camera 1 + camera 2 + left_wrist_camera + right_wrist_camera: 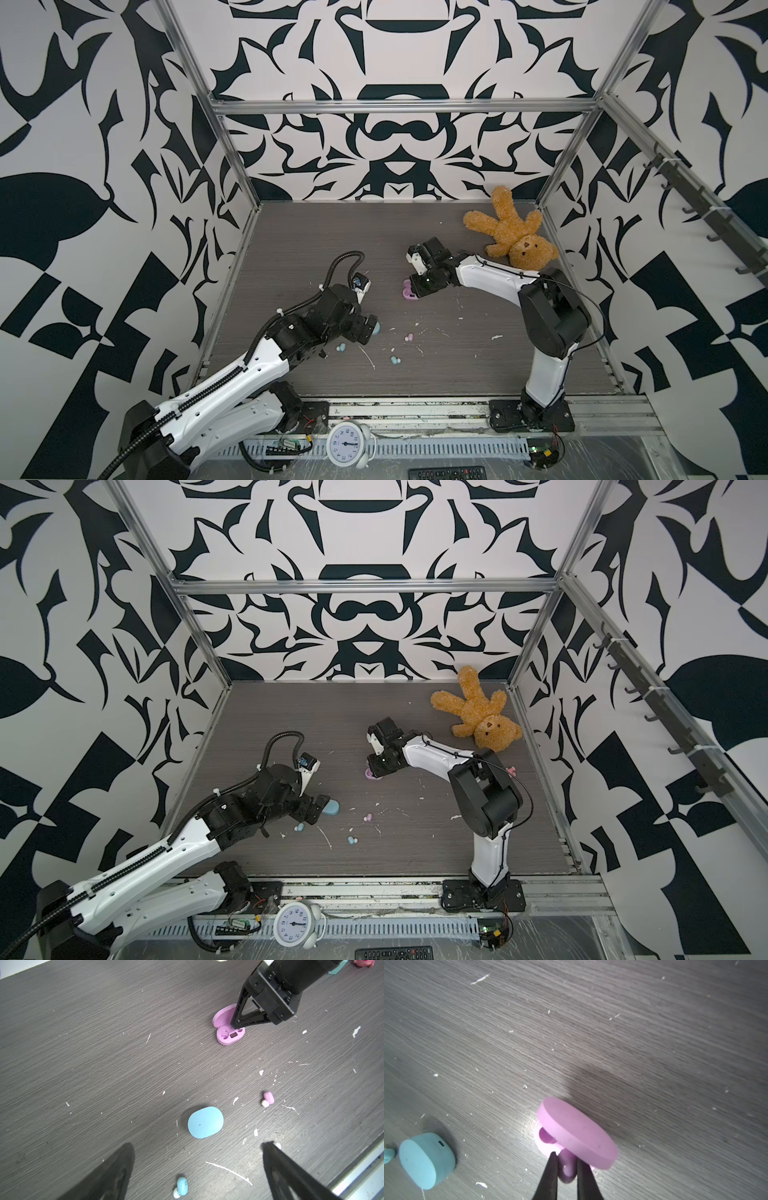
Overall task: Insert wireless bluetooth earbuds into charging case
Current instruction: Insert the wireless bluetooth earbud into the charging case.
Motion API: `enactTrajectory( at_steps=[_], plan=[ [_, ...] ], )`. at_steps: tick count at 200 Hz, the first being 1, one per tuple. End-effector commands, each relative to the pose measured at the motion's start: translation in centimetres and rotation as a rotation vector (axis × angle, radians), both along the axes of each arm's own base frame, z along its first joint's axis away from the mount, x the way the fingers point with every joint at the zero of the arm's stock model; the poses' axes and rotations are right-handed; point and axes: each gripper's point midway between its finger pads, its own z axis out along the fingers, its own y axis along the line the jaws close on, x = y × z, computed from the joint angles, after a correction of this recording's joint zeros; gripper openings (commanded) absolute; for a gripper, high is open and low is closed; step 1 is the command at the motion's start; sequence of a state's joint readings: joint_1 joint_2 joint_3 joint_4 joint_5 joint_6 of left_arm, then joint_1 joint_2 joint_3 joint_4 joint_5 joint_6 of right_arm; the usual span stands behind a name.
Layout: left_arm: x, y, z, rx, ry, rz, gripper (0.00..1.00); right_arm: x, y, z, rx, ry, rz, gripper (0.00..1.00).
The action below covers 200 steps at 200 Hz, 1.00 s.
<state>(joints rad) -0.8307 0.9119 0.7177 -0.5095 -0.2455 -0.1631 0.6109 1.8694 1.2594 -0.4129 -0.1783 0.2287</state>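
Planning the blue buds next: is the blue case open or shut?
Shut: the blue case shows one smooth shell, no raised lid or sockets.

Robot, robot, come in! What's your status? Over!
Right gripper shut on pink earbud, at open pink case. Left gripper open near closed blue case. Nothing blocking.

Left arm reaches toward two o'clock, left gripper [198, 1145] spread wide; right forearm points toward ten o'clock, right gripper [567, 1157] pinched (pink earbud [566, 1169] between).
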Motion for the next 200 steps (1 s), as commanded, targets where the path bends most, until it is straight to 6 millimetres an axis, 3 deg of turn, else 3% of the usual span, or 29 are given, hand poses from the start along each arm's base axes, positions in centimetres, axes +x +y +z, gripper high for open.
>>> enactTrajectory(
  at_steps=[1, 89, 153, 200],
  plan=[
    [0.2, 0.0, 0.8, -0.009, -0.014, 0.006, 0.99, 0.9, 0.3, 0.8, 0.001, -0.037, 0.009, 0.08],
    [0.2, 0.0, 0.8, -0.007, -0.012, 0.007, 0.99, 0.7, 0.2, 0.1, -0.011, -0.026, 0.013, 0.11],
    [0.2, 0.0, 0.8, -0.008, -0.011, 0.004, 0.99, 0.3, -0.2, -0.1, -0.020, -0.025, 0.006, 0.24],
    [0.2, 0.0, 0.8, -0.009, -0.010, 0.003, 0.99, 0.4, -0.5, 0.2, -0.026, -0.038, -0.001, 0.27]
  ],
)
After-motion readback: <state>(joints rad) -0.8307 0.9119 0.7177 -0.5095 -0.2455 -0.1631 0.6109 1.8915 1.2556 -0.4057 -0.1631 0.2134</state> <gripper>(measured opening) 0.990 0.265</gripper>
